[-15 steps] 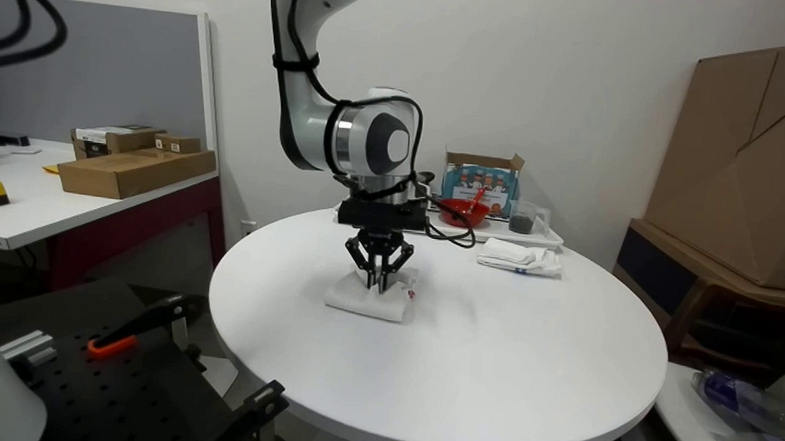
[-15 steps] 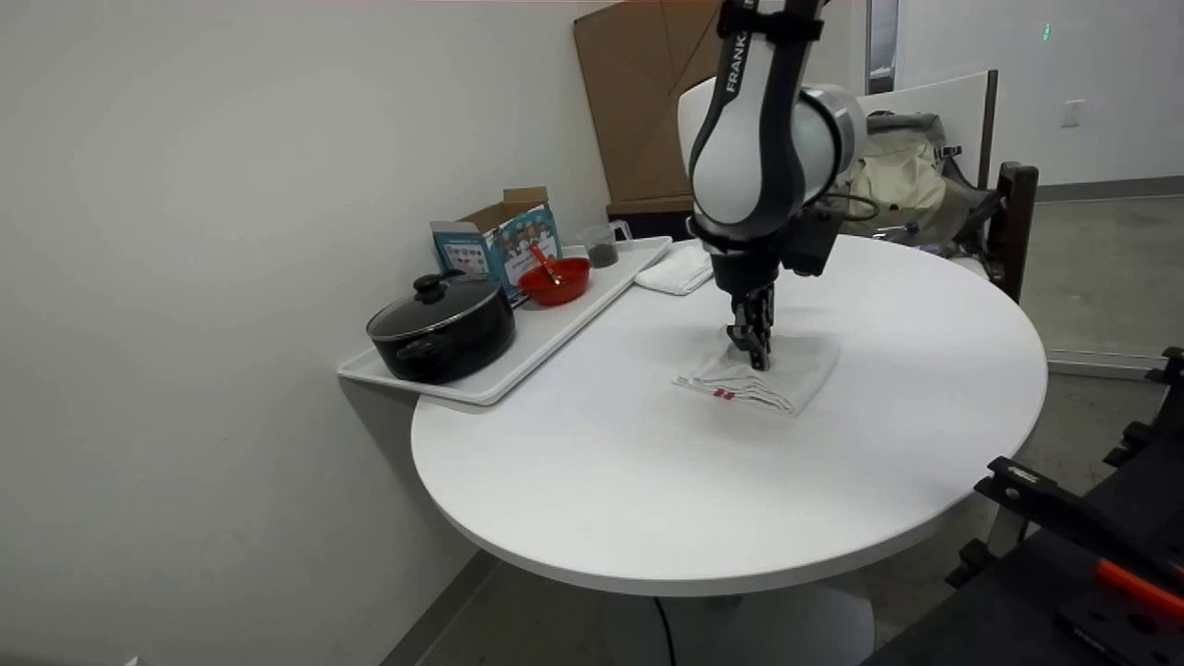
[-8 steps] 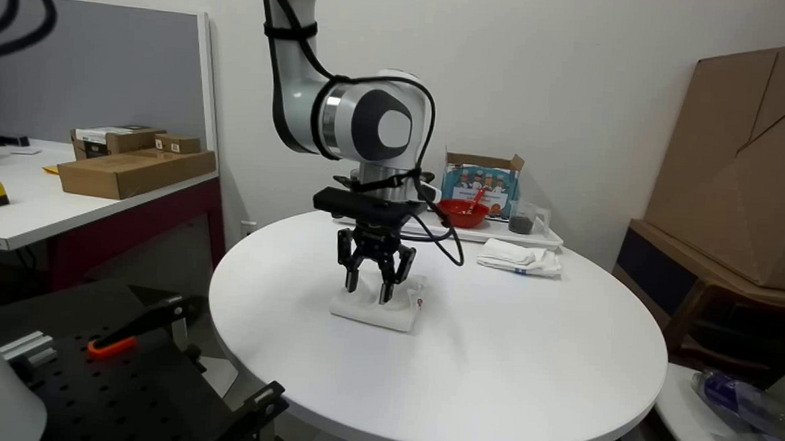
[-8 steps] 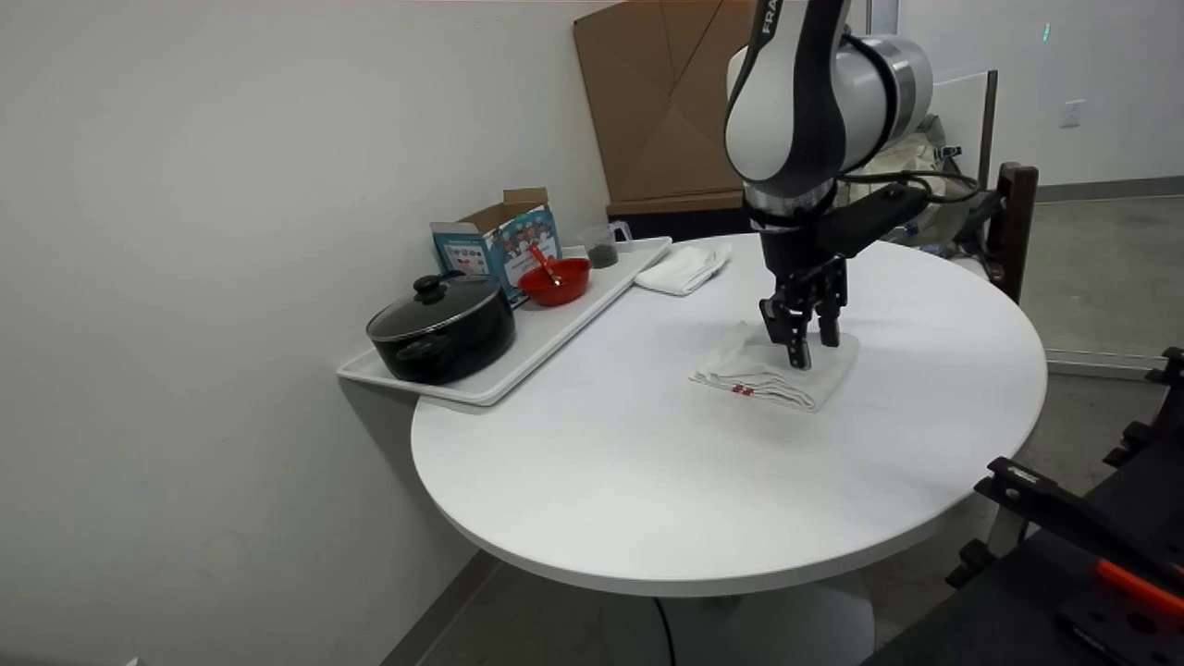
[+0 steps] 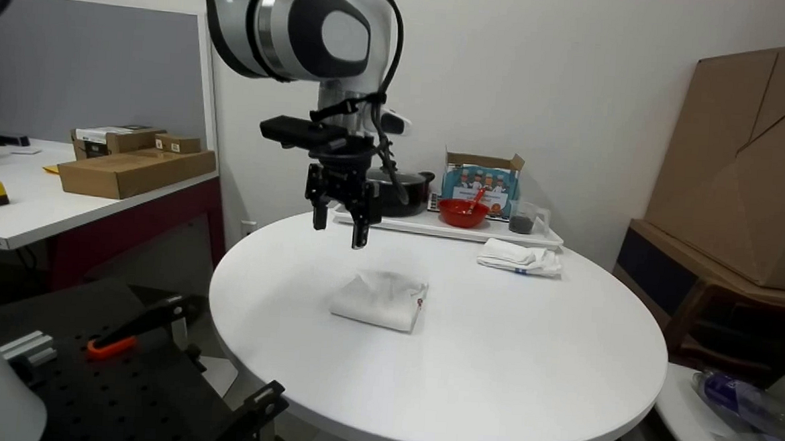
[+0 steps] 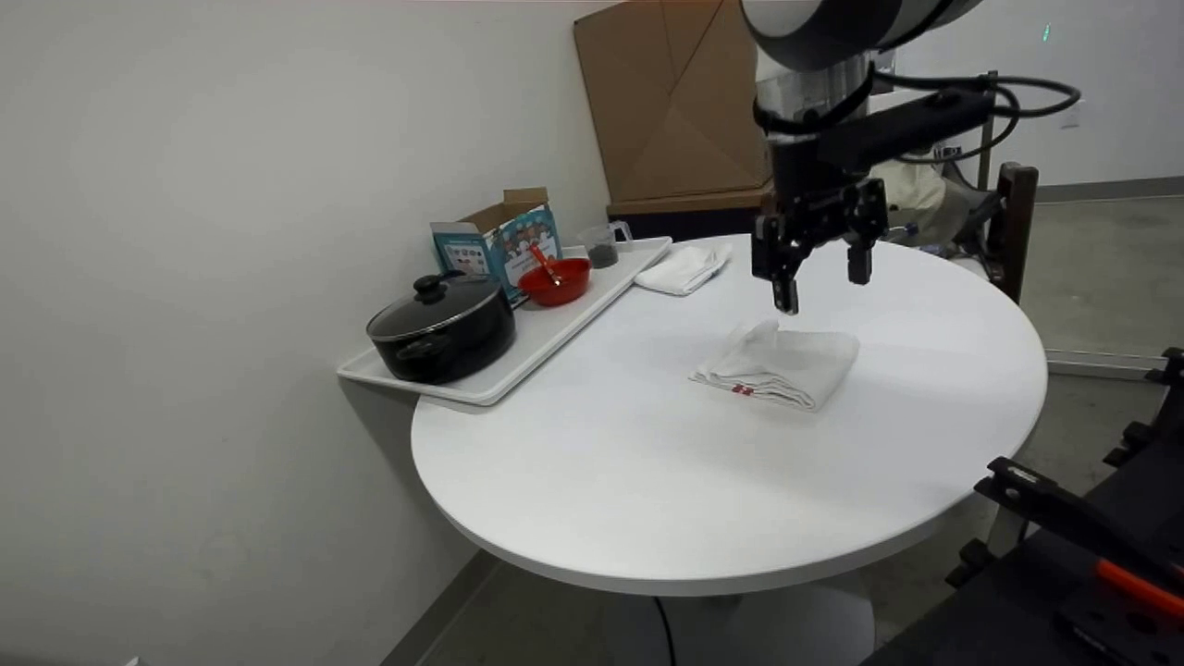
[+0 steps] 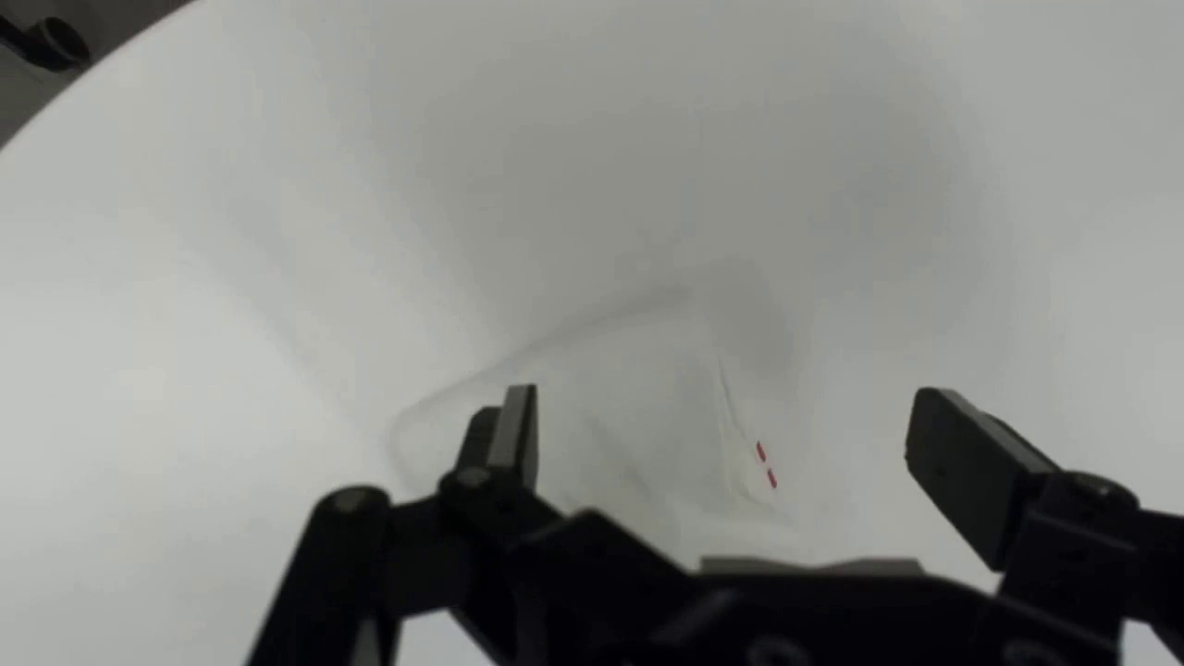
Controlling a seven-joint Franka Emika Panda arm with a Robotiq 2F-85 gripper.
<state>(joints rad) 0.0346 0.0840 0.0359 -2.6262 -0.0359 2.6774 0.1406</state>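
Observation:
A folded white towel (image 5: 380, 302) with small red marks on one edge lies on the round white table. Above it my gripper (image 5: 340, 236) stands open, fingers well apart and nothing between them. In an exterior view a gap shows between the gripper (image 6: 823, 292) and the towel (image 6: 803, 363), which has a raised crease at its far corner. From the wrist view the towel (image 7: 638, 398) appears below and partly between the spread fingers (image 7: 518, 435); its near part is hidden behind the gripper body.
A second folded white cloth (image 5: 520, 257) lies by a long white tray (image 5: 426, 226) at the table's back. The tray bears a lidded black pot (image 6: 442, 328), a red bowl (image 6: 555, 285), a clear measuring cup (image 6: 601, 248) and an opened blue box (image 6: 527, 239).
A second ago the jaws were closed together on the towel. They have since spread and the gripper has risen off it. The towel shifted a little, then stayed on the table.

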